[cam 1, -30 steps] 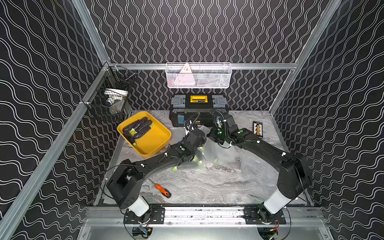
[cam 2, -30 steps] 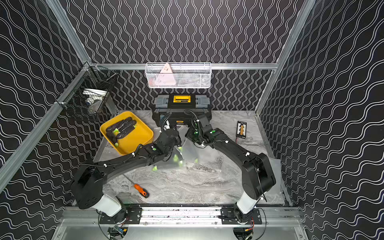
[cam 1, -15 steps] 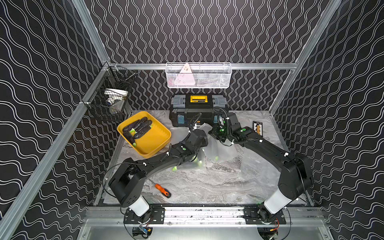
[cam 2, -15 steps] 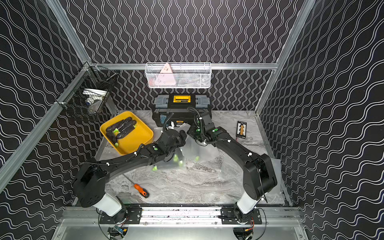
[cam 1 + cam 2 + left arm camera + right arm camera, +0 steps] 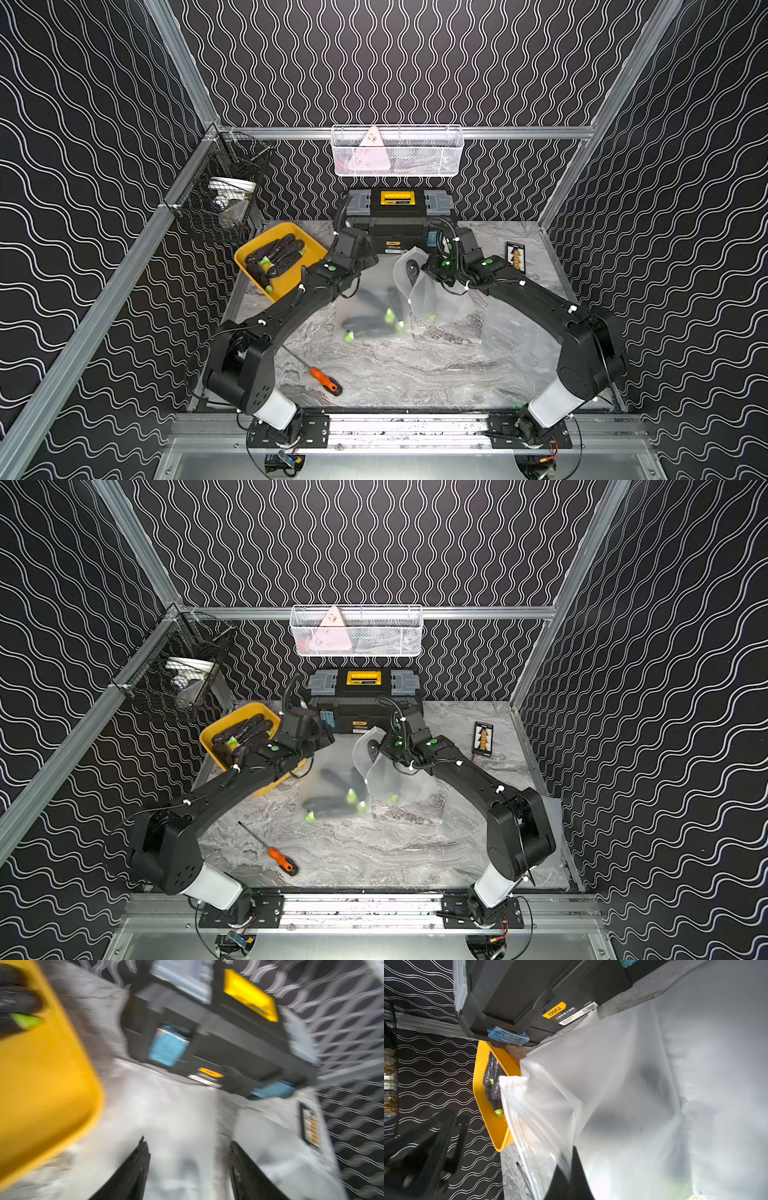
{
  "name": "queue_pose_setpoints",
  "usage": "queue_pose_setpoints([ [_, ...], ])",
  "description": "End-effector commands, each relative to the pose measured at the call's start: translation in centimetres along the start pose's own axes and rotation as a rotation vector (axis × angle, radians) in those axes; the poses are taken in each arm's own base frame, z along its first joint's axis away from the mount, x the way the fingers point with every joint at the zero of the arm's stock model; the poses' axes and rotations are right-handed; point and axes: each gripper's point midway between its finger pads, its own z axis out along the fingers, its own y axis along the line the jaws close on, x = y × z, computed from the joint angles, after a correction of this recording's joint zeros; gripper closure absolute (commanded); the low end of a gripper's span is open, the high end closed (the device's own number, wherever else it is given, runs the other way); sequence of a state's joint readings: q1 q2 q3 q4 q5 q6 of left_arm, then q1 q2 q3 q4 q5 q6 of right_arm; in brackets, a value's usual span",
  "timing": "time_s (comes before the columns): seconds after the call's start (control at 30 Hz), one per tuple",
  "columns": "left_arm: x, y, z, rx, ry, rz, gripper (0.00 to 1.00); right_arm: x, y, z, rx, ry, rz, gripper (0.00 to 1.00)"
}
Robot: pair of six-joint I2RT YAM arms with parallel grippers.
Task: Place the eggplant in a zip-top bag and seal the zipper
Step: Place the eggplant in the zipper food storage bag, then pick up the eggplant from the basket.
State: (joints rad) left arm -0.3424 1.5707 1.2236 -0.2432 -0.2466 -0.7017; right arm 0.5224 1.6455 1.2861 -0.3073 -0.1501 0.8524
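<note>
Two zip-top bags of frosted, limp film lie before you. The flat bag (image 5: 351, 309) rests on the grey-veined marble table (image 5: 395, 374); the lifted bag (image 5: 432, 297) curls up off it at its mouth.

— And your eggplants (image 5: 368, 326)?

— Long, dark and glossy with bright green stem ends, they show through the flat bag's film, between your two arms. More, the tray eggplants (image 5: 276, 255), lie in the smooth yellow plastic tray (image 5: 291, 279) beside your left arm.

— Anything you can read?

— "deli" in white on an orange tag on the black hard-plastic toolbox (image 5: 519, 987), next to a white barcode strip; crinkled blue tape (image 5: 508, 1035) sticks to its edge. The card (image 5: 516, 257) on the table is too small to read.

— Your fingers?

— Your right gripper (image 5: 572, 1167) is clamped on the lifted bag's film close to its zipper strip. Your left gripper (image 5: 188, 1153) stands with its black fingers apart, nothing between them, over something pale, film or marble, too blurred to tell.
</note>
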Motion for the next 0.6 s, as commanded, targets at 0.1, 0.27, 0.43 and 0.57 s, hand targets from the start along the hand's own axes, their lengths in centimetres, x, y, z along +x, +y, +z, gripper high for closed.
queue_pose_setpoints([
  [0.1, -0.2, 12.5, 1.4, -0.402, 0.094, 0.118, 0.35, 1.0, -0.5, 0.2, -0.010, 0.000, -0.017, 0.95],
  [0.27, -1.0, 18.6, 3.1, -0.512, 0.107, 0.031, 0.34, 2.1, -0.2, 0.5, -0.035, 0.014, -0.028, 0.95],
  [0.43, -1.9, 23.5, 5.9, -0.626, 0.159, 0.040, 0.34, 2.7, -0.7, 0.5, -0.046, 0.010, -0.032, 0.95],
  [0.57, -2.9, 25.8, 7.7, -0.674, 0.171, 0.048, 0.34, 3.5, -1.8, 1.1, -0.029, 0.034, -0.039, 0.95],
])
